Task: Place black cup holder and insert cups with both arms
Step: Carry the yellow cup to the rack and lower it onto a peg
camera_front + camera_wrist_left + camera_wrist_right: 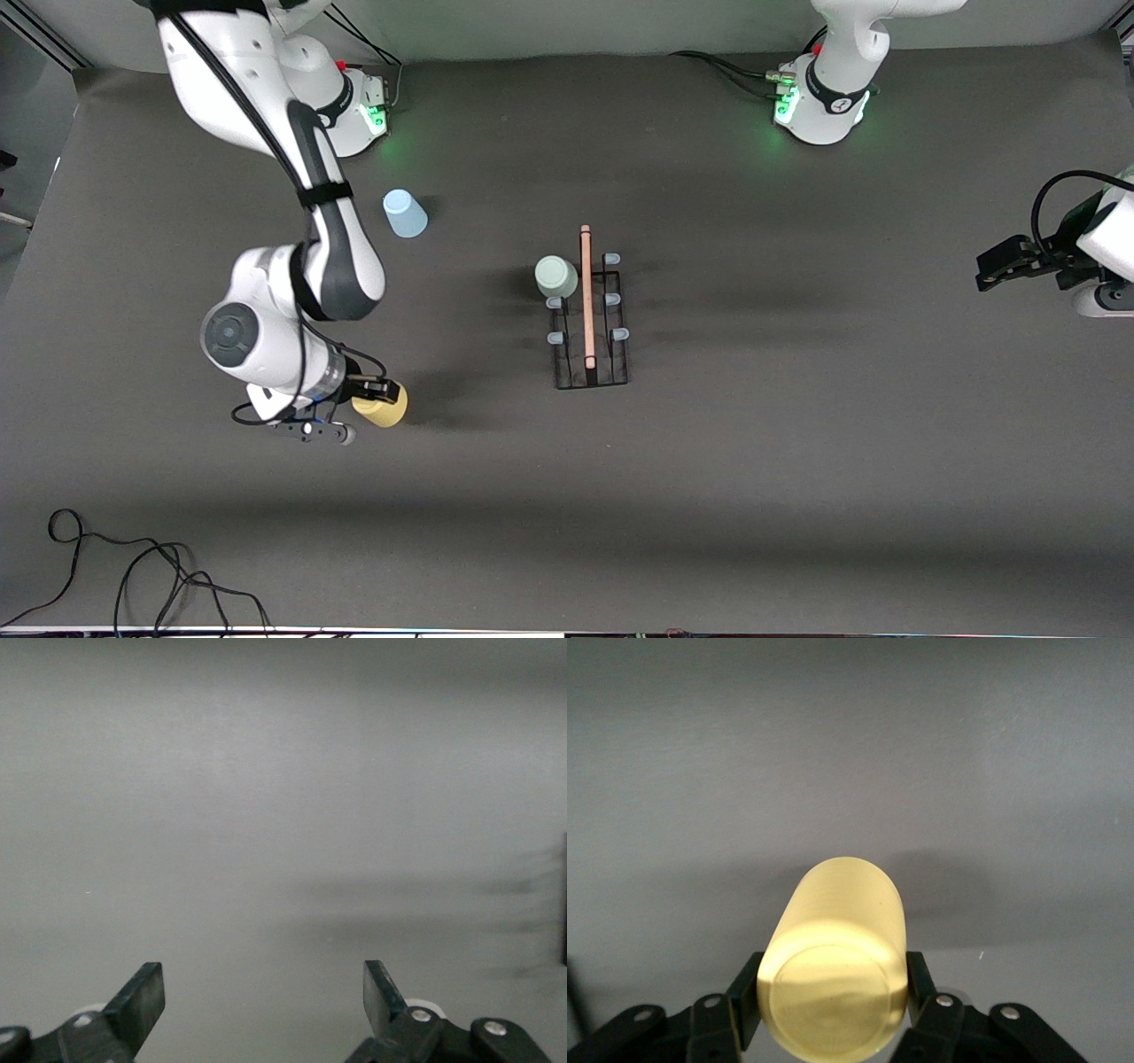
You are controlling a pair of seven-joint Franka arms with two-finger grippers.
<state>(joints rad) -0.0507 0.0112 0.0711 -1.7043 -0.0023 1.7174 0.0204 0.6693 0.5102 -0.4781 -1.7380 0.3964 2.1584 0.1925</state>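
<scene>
open mat all round the black cup holder [591, 323], green cup [556, 276] blocks one prong, five prongs free

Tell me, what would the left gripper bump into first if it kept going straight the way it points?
Probably nothing: ahead of the open left gripper lies only bare table, as far as its wrist view shows.

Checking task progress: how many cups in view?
3: green cup on the black cup holder; blue cup near the right arm's base; yellow cup in the right gripper.
</scene>
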